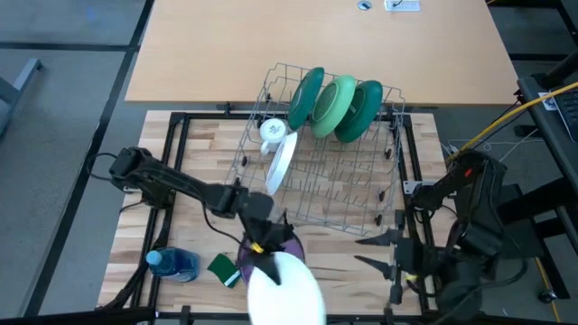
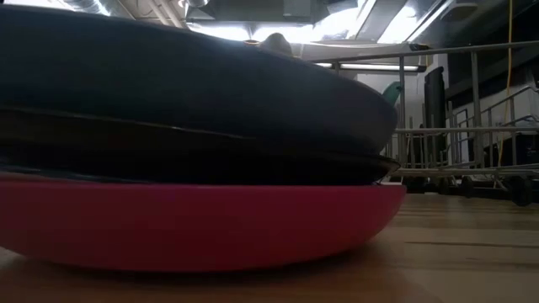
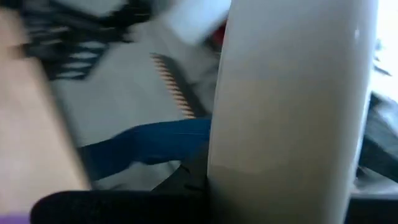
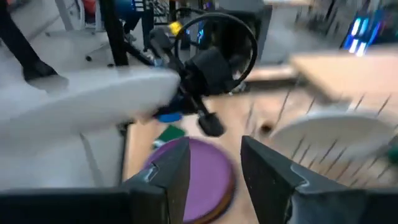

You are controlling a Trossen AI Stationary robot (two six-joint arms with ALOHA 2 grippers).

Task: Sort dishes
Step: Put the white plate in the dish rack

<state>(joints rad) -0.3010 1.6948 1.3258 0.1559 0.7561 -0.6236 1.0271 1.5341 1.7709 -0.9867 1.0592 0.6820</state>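
A white plate (image 1: 285,291) hangs over the table's near edge with my left gripper (image 1: 265,251) shut on it. In the left wrist view the white plate (image 3: 286,106) fills most of the picture's right half. Under it lies a stack of plates with a purple plate (image 4: 202,177) on top; the low view shows the stack (image 2: 194,168) on a pink bottom plate. In the wire rack (image 1: 330,162) stand three green plates (image 1: 336,106) and a second white plate (image 1: 282,164), all on edge. My right gripper (image 1: 366,251) hovers open at the near right, pointing toward the stack with nothing between its fingers. My left gripper pinches the white plate's rim (image 1: 271,264) between its two fingers, at the plate's far side. The fingers come from the table's left and far side. The plate is lifted clear above the purple plate, reaching out past the table's near edge.
A white mug (image 1: 273,131) sits midway along the rack's left side. A blue bottle (image 1: 173,264) and a green sponge (image 1: 223,268) lie near left of the stack. Bare wood shows between the rack and the table's near edge (image 1: 343,262).
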